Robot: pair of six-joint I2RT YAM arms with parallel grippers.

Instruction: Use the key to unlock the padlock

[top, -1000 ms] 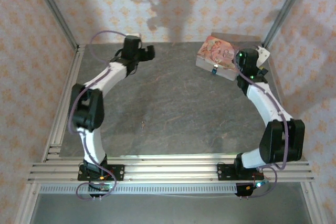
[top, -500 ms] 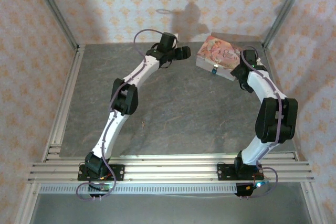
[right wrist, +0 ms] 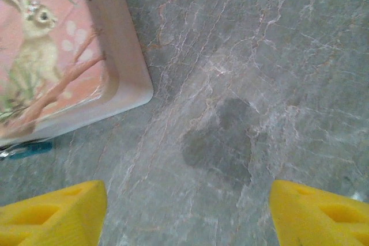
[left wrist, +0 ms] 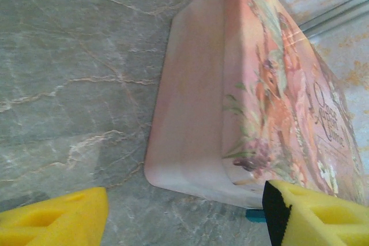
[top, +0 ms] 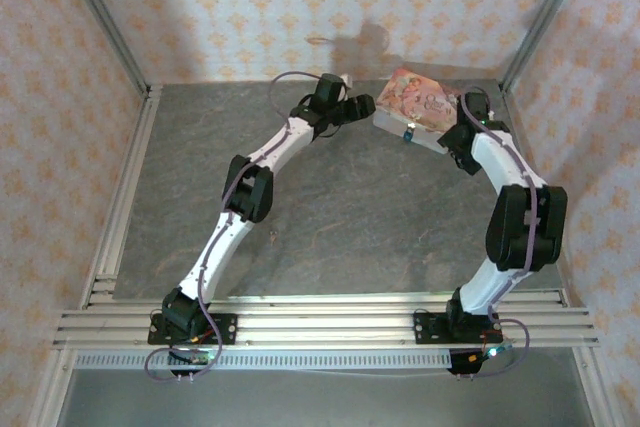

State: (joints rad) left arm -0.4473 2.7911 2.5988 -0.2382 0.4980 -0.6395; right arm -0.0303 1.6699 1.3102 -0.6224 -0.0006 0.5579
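Now, your left gripper (left wrist: 184, 223) has its yellow fingers (left wrist: 57, 220) standing apart with nothing between them. It is low over the stone, just short of the left end of the pink floral box (left wrist: 259, 96). Your right gripper (right wrist: 187, 214) is likewise parted and empty, hanging over bare grey stone just beside the box's other end. The box sits near the far right corner of the table (top: 330, 207). The padlock (right wrist: 29, 149) hangs at the box's near side, its blue body down by the stone and nearer your right gripper than your left. What looks like the key (top: 272, 237), a dark sliver too small to be sure of, lies well apart from all this, out on the open stone toward the near edge. I judge this to be the approach, so settle roles before you close on anything. Let one gripper brace the box or pinch the padlock's body so the keyhole stays put. Send the other back for the key, since neither holds it. Come down on the blue body squarely, because it is small and close against the box wall and a slanted pinch would likely catch the box instead.
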